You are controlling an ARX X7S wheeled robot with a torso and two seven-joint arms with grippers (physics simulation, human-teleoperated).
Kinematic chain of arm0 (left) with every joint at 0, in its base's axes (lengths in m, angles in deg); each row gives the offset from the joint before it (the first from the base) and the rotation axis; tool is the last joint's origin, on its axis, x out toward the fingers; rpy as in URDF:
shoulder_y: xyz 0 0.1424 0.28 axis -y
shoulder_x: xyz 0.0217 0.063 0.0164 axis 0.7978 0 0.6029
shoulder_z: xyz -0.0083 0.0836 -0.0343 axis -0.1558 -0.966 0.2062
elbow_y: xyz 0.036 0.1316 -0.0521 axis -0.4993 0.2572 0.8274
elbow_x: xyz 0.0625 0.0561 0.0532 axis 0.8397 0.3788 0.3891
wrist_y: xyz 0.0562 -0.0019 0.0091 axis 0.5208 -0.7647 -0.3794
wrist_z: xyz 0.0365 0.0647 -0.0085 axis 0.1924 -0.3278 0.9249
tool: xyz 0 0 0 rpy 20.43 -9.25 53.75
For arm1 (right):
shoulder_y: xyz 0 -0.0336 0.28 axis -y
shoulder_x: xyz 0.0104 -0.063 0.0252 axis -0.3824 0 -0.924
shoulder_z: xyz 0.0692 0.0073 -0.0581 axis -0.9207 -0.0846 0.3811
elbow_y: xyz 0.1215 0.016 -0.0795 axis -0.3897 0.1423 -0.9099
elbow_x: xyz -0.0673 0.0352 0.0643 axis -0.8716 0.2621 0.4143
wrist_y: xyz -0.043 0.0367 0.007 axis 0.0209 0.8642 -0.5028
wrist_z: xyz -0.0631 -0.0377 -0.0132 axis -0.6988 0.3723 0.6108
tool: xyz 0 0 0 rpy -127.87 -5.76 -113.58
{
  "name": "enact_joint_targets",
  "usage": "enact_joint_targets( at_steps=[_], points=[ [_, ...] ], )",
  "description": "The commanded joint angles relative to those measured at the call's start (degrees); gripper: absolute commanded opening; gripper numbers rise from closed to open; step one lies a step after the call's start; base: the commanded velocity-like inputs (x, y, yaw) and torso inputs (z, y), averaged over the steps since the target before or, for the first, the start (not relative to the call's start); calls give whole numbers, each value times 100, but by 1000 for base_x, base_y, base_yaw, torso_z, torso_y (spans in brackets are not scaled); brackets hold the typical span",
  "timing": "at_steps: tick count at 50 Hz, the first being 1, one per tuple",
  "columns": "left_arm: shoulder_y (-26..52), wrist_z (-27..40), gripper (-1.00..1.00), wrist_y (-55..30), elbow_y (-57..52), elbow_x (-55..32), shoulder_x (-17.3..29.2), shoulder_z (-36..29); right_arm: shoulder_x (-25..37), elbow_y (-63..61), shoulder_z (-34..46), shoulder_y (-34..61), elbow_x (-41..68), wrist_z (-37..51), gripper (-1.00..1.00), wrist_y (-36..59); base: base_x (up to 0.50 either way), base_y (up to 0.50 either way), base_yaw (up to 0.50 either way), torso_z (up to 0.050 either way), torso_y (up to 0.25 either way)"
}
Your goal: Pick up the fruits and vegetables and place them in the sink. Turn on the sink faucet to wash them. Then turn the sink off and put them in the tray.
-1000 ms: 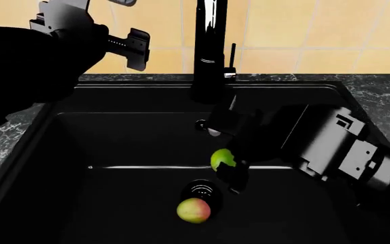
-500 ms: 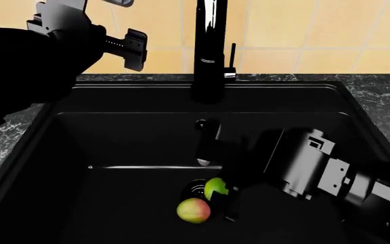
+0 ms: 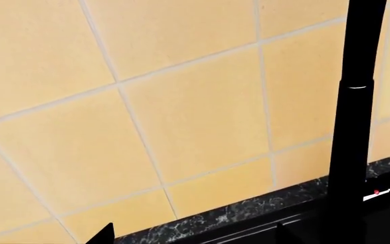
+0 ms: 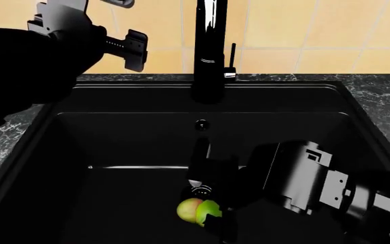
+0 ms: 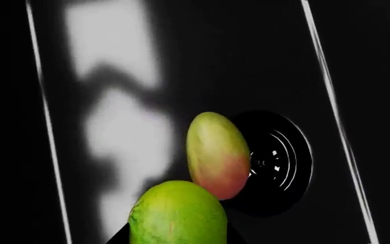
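Observation:
Low in the black sink (image 4: 114,203), my right gripper (image 4: 212,209) is shut on the bright green lime (image 4: 212,208). The lime touches or nearly touches the red-blushed yellow-green mango (image 4: 189,209), which lies beside the round drain (image 4: 200,191). In the right wrist view the lime (image 5: 178,213) fills the space between the jaws, with the mango (image 5: 217,155) and drain (image 5: 276,162) just beyond. My left gripper (image 4: 128,25) hangs open and empty above the sink's back left corner, left of the tall black faucet (image 4: 210,51). Its side lever (image 4: 232,56) points up. The tray is out of view.
A dark speckled counter (image 4: 385,96) borders the sink, and a yellow tiled wall (image 4: 296,30) rises behind it. The left wrist view shows that wall (image 3: 181,101), the counter edge (image 3: 235,213) and the faucet stem (image 3: 354,127). A small overflow hole (image 4: 201,123) sits in the sink's back wall.
My right gripper has come down and forward with the lime, from mid-height in the sink to the floor beside the mango. The left arm has not moved.

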Motion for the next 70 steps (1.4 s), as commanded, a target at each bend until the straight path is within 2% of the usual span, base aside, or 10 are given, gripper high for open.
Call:
enact_joint_targets(
  at_steps=[1,25,26,41,51,63,70],
  points=[
    [-23,-20,100,30,18,8,3,-22,-100,135,80,-116,-73,-131,-100,-186,0,0,0,0,0],
    [-125,-64,100,118,41,24,59,-47,-509,1151,222,-350,-373,-349,-100,-753,0,0,0,0,0],
    [-126,-62,100,119,40,22,59,-48,-514,1174,225,-353,-379,-354,100,-765,0,0,0,0,0],
    [-133,-37,100,112,13,-3,75,-48,-446,1113,151,-286,-339,-304,100,-724,0,0,0,0,0],
    [-186,-34,100,140,-3,-2,81,-66,-127,805,-118,-56,-208,-110,100,-547,0,0,0,0,0],
    [-221,-4,100,131,-49,-26,61,-91,725,-215,-1016,422,271,574,100,-98,0,0,0,0,0],
    [-304,16,100,163,-80,-67,43,-79,1024,-474,-1538,729,417,919,100,-30,0,0,0,0,0]
  ],
)
